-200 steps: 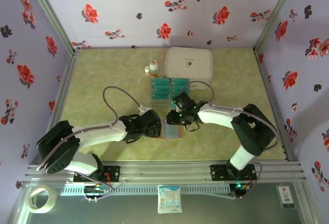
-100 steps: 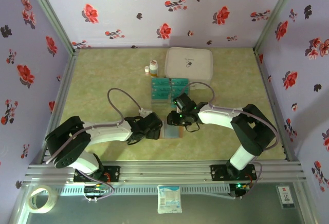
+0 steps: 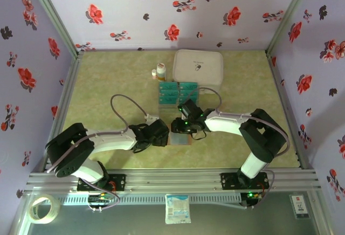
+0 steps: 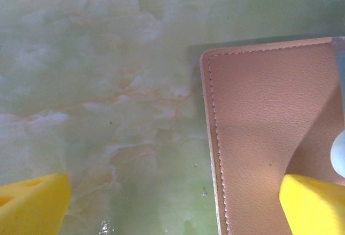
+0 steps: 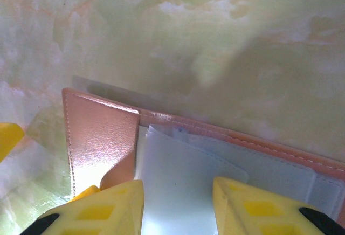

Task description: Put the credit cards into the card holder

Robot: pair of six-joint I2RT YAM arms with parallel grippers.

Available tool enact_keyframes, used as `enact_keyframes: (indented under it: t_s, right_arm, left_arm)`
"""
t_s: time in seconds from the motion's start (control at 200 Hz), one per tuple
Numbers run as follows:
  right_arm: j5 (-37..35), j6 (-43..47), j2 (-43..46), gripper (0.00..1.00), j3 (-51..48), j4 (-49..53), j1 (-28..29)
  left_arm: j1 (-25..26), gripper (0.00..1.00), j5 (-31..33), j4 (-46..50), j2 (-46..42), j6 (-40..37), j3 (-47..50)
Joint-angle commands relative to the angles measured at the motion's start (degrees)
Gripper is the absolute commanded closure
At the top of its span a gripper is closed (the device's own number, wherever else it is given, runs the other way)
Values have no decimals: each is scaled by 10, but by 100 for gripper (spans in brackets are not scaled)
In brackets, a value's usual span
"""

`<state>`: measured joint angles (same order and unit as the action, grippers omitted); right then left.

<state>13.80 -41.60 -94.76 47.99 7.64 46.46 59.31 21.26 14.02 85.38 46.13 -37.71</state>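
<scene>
The card holder (image 3: 182, 139) lies open on the table between both grippers, reddish-brown outside (image 4: 264, 132) and pale blue-grey inside (image 5: 183, 175). My left gripper (image 3: 163, 133) stands wide open at its left edge (image 4: 172, 205), one yellow finger (image 4: 312, 205) over the brown flap, the other over bare table. My right gripper (image 3: 177, 127) hovers low over the pale inner pockets (image 5: 178, 208), jaws partly apart with nothing clamped. Its left finger touches the raised brown flap (image 5: 99, 138). The teal credit cards (image 3: 178, 90) lie in rows beyond the card holder.
The cards rest in a clear tray (image 3: 163, 104). Behind it sit a white zipped case (image 3: 198, 67) and two small bottles (image 3: 160, 71). Floral walls close in the green marbled table (image 3: 108, 78). A tape roll (image 3: 43, 209) and a packet (image 3: 177, 208) lie in front of the rail.
My left arm has lowered and its gripper has settled at the card holder's left edge. The right gripper has shifted slightly left over the card holder.
</scene>
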Motion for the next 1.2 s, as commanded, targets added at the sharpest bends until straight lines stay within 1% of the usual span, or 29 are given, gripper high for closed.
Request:
enact_keyframes:
  t_s: [0.0, 0.3, 0.61, 0.84, 0.955, 1.195]
  right_arm:
    - [7, -13, -8, 62, 17, -1, 6]
    - [2, -20, -5, 62, 4, -2, 7]
    - [4, -25, -4, 62, -4, -5, 7]
    - [2, -26, -2, 62, -5, -3, 7]
    - [3, -26, -3, 62, -4, -4, 8]
    - [4, -25, -4, 62, -4, -5, 8]
  left_arm:
    - [4, 0, 18, -6, -15, -12, 14]
    - [5, 0, 18, -37, -42, -7, 36]
    - [5, 0, 21, -58, -80, -28, 43]
    - [5, 0, -5, -90, -89, -55, 41]
    - [15, 0, -16, -110, -83, -70, 41]
    - [42, 0, -17, -136, -65, -89, 38]
